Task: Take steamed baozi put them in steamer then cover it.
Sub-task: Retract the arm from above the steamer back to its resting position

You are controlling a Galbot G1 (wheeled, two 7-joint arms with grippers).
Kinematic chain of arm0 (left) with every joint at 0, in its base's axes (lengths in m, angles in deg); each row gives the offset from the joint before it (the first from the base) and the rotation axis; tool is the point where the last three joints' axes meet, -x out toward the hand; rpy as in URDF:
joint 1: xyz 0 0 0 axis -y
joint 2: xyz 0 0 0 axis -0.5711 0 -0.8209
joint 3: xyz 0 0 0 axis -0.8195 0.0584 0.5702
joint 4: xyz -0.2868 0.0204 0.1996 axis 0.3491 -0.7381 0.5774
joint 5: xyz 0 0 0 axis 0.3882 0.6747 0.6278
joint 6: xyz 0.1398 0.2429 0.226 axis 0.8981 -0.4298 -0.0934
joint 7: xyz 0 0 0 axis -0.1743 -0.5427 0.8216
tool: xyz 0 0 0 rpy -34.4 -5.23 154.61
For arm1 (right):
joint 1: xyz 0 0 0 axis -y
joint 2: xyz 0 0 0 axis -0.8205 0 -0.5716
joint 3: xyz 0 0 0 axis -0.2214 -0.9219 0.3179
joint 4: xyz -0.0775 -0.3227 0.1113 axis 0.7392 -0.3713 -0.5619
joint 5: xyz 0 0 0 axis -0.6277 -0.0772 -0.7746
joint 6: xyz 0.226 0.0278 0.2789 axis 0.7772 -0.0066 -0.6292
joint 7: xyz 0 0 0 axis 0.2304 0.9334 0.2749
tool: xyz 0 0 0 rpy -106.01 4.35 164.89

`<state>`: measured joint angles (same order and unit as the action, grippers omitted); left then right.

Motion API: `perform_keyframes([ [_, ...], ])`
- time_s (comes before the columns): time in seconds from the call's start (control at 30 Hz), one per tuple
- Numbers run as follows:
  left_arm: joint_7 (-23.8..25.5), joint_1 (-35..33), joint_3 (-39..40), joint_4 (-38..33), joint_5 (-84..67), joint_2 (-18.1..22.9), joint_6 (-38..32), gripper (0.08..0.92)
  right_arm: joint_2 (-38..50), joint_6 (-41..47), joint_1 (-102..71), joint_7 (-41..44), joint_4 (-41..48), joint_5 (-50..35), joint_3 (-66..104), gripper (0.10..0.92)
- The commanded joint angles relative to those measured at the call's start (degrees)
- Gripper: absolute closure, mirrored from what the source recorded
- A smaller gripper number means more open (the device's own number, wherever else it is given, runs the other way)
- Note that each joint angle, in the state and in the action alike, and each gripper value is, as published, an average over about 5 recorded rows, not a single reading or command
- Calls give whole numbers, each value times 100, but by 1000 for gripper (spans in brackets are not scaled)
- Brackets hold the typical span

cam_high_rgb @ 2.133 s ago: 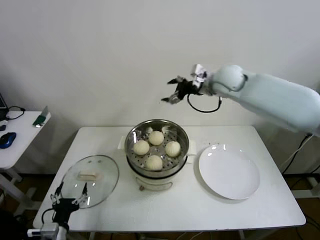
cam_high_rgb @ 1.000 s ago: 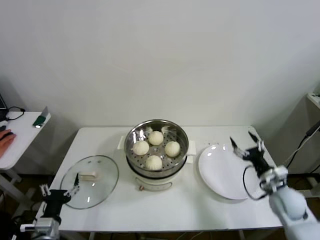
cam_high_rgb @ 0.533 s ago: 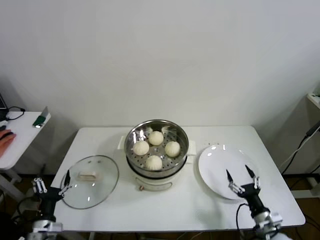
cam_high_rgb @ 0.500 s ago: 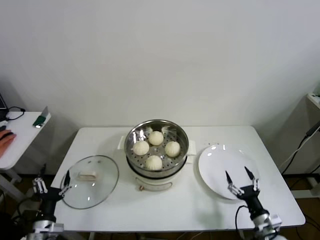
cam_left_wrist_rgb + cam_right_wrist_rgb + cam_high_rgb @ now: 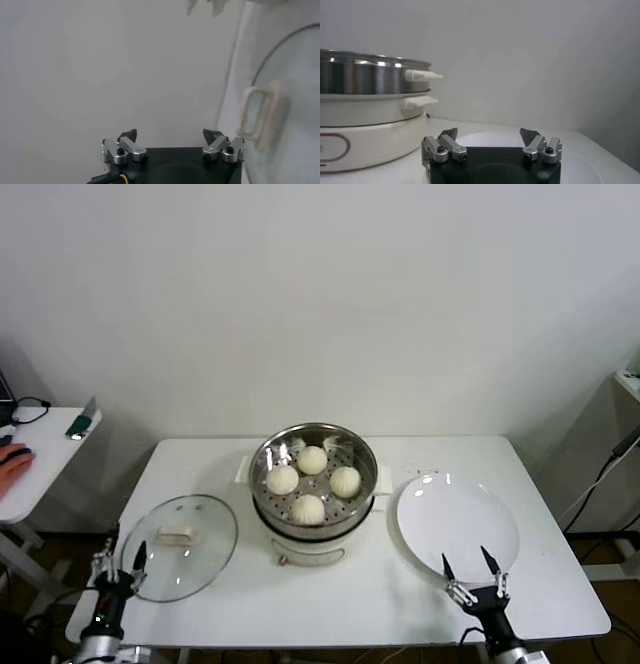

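Observation:
Four cream-white baozi (image 5: 311, 481) sit on the perforated tray inside the steel steamer (image 5: 315, 442) at the table's middle; the steamer also shows in the right wrist view (image 5: 370, 80). The clear glass cover (image 5: 180, 546) with its cream handle (image 5: 175, 535) lies flat on the table to the left; the handle shows in the left wrist view (image 5: 260, 115). My left gripper (image 5: 118, 562) is open and empty at the table's front left edge, beside the cover. My right gripper (image 5: 468, 569) is open and empty at the front edge of the white plate.
An empty white plate (image 5: 458, 526) lies right of the steamer. A side desk (image 5: 30, 459) stands at far left with a person's hand on it. The white table's front edge (image 5: 330, 639) runs just behind both grippers.
My right arm has swung down from high above the steamer to the table's front right, by the plate. My left gripper has shifted slightly beside the cover. Baozi and cover have not moved.

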<state>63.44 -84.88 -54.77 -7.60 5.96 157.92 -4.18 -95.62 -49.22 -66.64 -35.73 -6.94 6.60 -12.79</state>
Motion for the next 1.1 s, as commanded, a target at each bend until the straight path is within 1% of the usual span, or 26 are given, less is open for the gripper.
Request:
perform_keyframes([
  [0.03, -295, 488, 92, 1024, 1043, 0, -87, 177, -189, -158, -155, 17, 44, 108, 32, 203],
  [0.7, -40, 1203, 419, 1436, 1157, 49, -43, 177, -205, -242, -214, 16, 38, 85, 198, 203],
  [1.1, 76, 1562, 517, 1698, 1281, 86, 175, 177, -270, -245, -241, 12, -74, 122, 206, 203],
])
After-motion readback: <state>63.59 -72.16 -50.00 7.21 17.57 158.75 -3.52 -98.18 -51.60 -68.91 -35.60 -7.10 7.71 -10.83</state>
